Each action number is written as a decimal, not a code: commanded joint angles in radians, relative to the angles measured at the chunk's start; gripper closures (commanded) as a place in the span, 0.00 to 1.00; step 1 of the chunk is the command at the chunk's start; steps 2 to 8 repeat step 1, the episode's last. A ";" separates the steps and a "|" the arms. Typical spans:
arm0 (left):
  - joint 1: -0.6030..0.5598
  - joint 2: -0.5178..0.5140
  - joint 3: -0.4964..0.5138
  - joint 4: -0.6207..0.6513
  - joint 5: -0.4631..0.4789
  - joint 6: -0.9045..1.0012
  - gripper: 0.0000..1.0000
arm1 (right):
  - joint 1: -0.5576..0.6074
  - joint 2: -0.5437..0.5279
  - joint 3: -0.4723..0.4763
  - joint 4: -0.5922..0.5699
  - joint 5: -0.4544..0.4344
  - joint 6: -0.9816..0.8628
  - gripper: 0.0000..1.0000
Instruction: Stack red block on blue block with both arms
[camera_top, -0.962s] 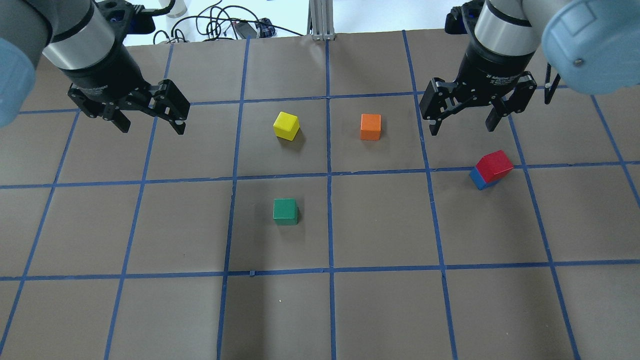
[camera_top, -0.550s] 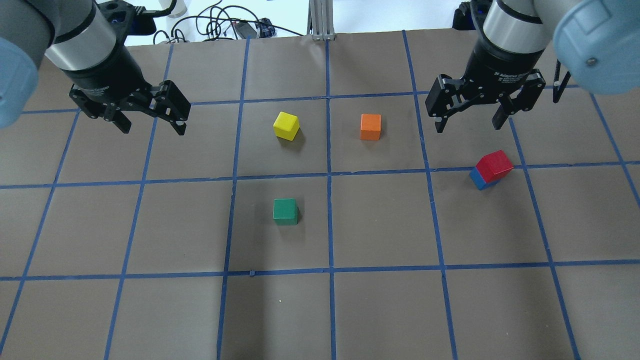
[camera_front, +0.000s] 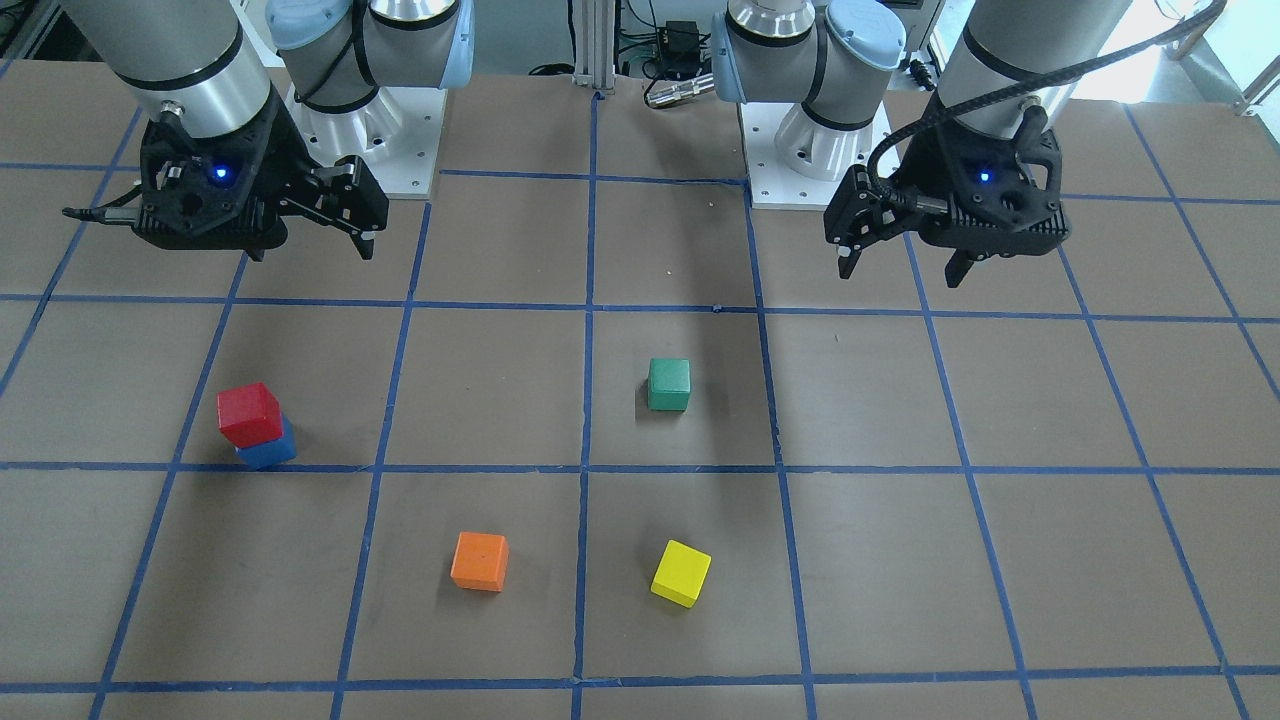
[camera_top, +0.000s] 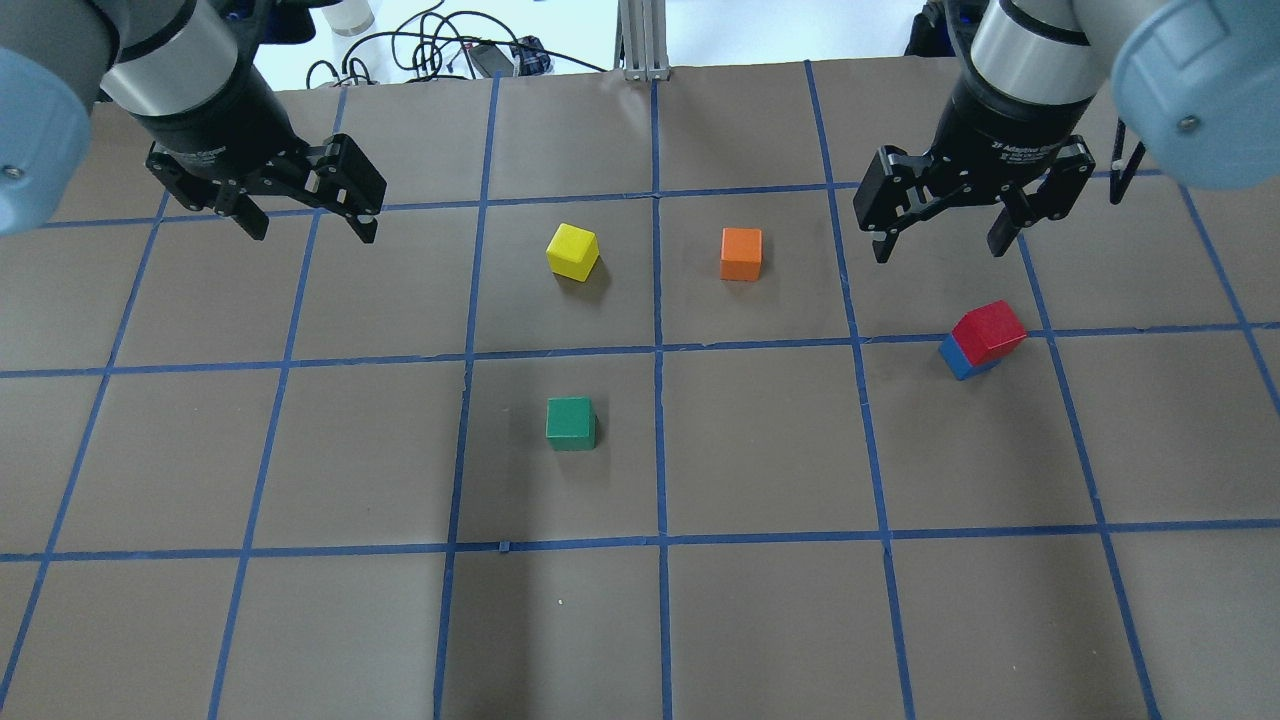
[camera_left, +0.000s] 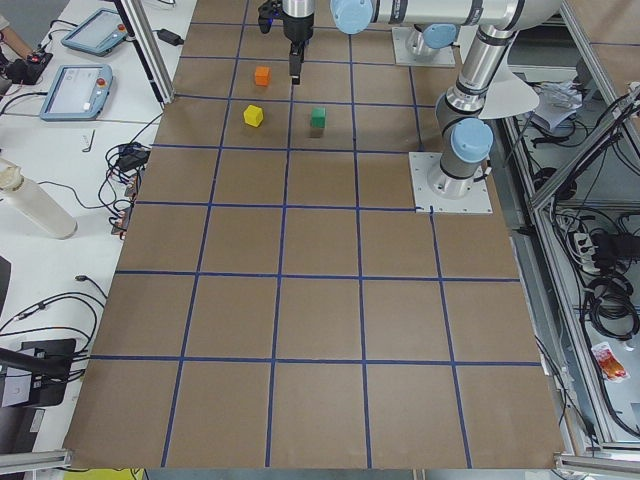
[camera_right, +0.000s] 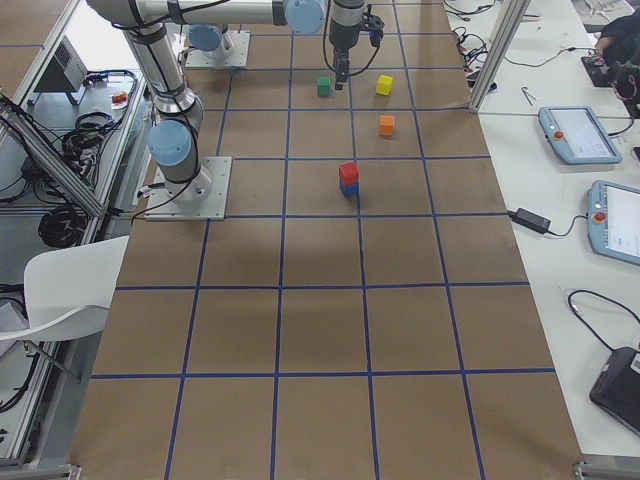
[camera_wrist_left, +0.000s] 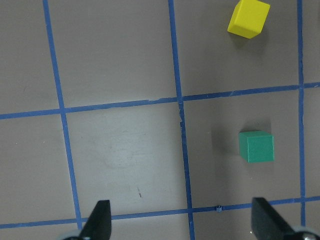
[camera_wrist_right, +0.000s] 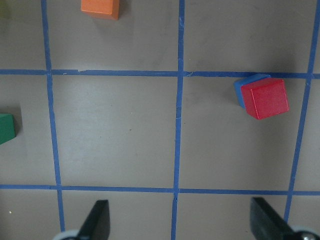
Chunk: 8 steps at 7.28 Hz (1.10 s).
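Robotics lab, robot arms (camera_right: 172, 145) bolted to taped-grid table (camera_right: 320, 330), teach pendants (camera_right: 575, 135), trailing cables (camera_left: 603, 290)

1. left arm (camera_top: 170, 60) and right arm (camera_top: 1030, 50): silver-grey tubes, brushed-metal wrist ring, black wrist body under it.
2. Round light-blue joint caps (camera_top: 1190, 110). The one at 2 o'clock in the overhead view has one small screw (camera_top: 1187, 122).
3. left pincer (camera_top: 312, 230) and right pincer (camera_top: 938, 248): black, two fingers on linkage bars, pale pin heads at the pivots.
4. White lettering (camera_top: 1020, 150) on the right wrist body. "Adaptive" reads, the rest is too small.
5. Blue light (camera_front: 984, 177) on each pincer housing.
6. Black cable (camera_front: 1050, 80) looped along the left arm, 2 o'clock in the front-facing view.
7. Pale square base plates (camera_front: 775, 195) with dark bolt holes, 12 o'clock.
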 joint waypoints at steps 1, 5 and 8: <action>-0.031 -0.020 0.006 0.003 0.006 -0.002 0.00 | 0.000 -0.002 0.001 0.002 -0.002 0.000 0.00; -0.031 -0.020 0.006 0.003 0.006 -0.002 0.00 | 0.000 -0.002 0.001 0.002 -0.002 0.000 0.00; -0.031 -0.020 0.006 0.003 0.006 -0.002 0.00 | 0.000 -0.002 0.001 0.002 -0.002 0.000 0.00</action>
